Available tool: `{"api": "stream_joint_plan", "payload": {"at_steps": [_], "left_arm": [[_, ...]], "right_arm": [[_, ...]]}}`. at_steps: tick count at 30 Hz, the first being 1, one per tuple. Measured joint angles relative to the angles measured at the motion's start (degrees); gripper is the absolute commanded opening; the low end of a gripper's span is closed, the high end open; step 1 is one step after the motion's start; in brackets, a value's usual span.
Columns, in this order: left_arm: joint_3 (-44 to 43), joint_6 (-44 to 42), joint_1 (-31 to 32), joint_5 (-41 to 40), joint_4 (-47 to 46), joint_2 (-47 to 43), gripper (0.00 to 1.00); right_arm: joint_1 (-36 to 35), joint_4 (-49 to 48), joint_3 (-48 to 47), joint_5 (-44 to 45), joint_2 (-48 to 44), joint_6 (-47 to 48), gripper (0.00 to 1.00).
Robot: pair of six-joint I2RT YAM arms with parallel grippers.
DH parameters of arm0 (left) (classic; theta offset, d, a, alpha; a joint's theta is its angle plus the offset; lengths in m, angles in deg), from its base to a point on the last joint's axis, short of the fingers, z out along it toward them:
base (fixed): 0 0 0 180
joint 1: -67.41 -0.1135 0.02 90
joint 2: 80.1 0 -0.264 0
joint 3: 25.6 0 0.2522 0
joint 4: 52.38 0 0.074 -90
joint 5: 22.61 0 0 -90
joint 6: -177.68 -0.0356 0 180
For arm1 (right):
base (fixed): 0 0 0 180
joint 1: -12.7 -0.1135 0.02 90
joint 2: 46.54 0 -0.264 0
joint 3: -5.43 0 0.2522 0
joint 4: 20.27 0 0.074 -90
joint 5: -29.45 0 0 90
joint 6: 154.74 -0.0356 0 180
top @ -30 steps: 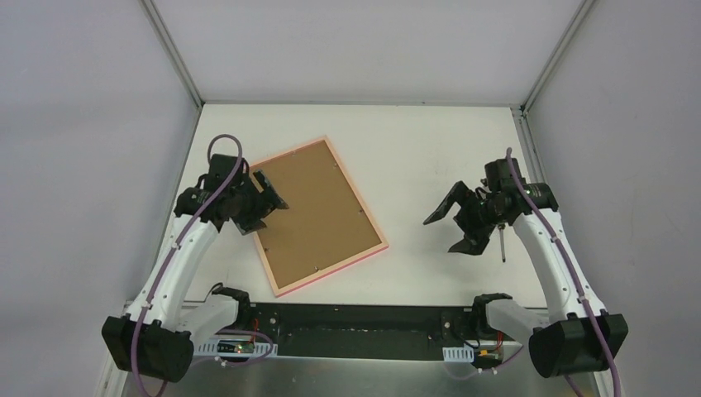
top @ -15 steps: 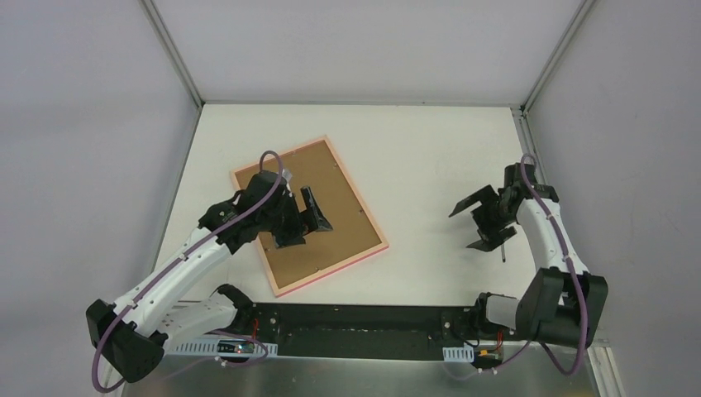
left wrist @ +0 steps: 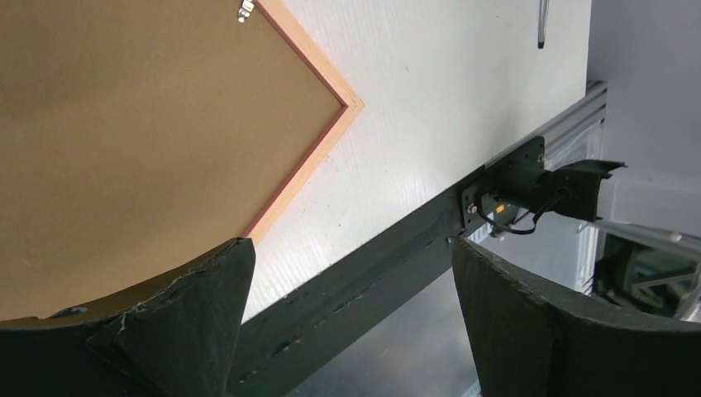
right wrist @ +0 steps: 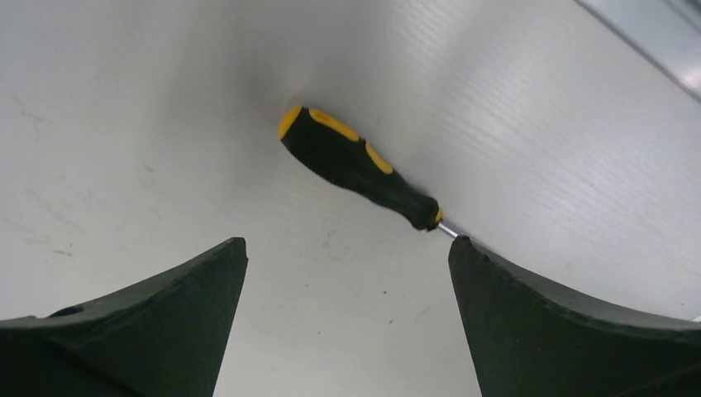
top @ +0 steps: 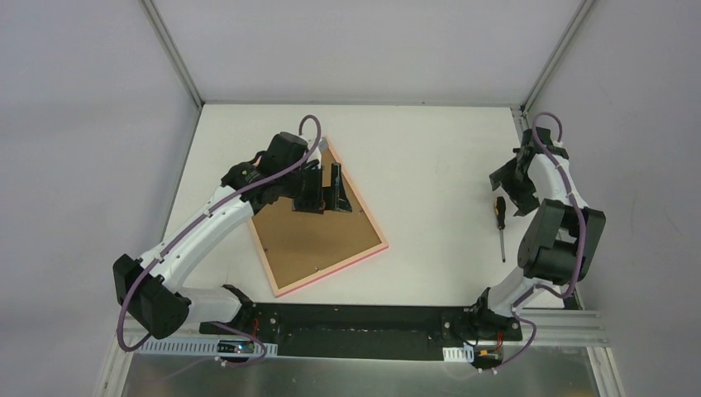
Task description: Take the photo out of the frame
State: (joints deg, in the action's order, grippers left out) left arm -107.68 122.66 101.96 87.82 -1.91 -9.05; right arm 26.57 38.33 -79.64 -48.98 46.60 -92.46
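Note:
The pink frame (top: 331, 269) lies face down at the table's centre-left, with its brown backing board (top: 310, 240) up. The photo's picture side is hidden underneath. My left gripper (top: 324, 194) hovers open and empty over the far half of the board. In the left wrist view the board (left wrist: 149, 124) and the frame's pink corner (left wrist: 318, 153) lie ahead of the open left gripper (left wrist: 351, 244). My right gripper (top: 511, 188) is open and empty at the far right. In the right wrist view it (right wrist: 347, 241) stands over bare table, just short of a screwdriver.
A black-and-yellow screwdriver (top: 500, 217) lies on the table at the right, also seen in the right wrist view (right wrist: 360, 169). A small metal clip (left wrist: 244, 8) sits on the board's edge. A black rail (top: 355, 318) runs along the near table edge. Walls close the sides.
My left arm swung from the frame's left side across the board to its far half. My right arm drew back to the far right, over the screwdriver's handle. Both grippers stayed open.

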Motion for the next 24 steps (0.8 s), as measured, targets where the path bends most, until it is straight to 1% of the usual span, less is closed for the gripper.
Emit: {"api": "stream_joint_plan", "payload": {"at_steps": [3,5,7,9,12,16,24], "left_arm": [[-2.9,-5.7,0.0,0.9,1.4,2.1,0.92],[-4.3,-9.1,-0.1,1.2,2.7,2.7,0.92],[-5.1,-11.8,-0.2,1.4,3.7,3.0,0.92],[-5.6,-14.0,-0.4,1.5,4.8,3.0,0.93],[-5.9,-16.7,-0.9,1.5,6.5,3.3,0.93],[-6.2,-18.8,-1.3,1.6,7.9,3.7,0.93],[-6.7,-19.4,-1.3,1.6,9.6,4.0,0.92]], "right_arm": [[0.2,-1.7,-2.1,2.8,3.4,3.5,0.91],[0.6,-2.8,-2.1,2.6,4.9,6.3,0.85],[0.9,-3.4,-2.2,1.9,6.5,8.8,0.81],[1.1,-4.2,-2.4,1.0,8.5,11.1,0.78],[1.2,-5.2,-2.4,-0.8,10.9,13.9,0.69],[1.3,-6.1,-2.3,-3.5,12.1,16.1,0.62],[1.3,-7.1,-0.8,-3.9,12.7,17.8,0.32]]}}
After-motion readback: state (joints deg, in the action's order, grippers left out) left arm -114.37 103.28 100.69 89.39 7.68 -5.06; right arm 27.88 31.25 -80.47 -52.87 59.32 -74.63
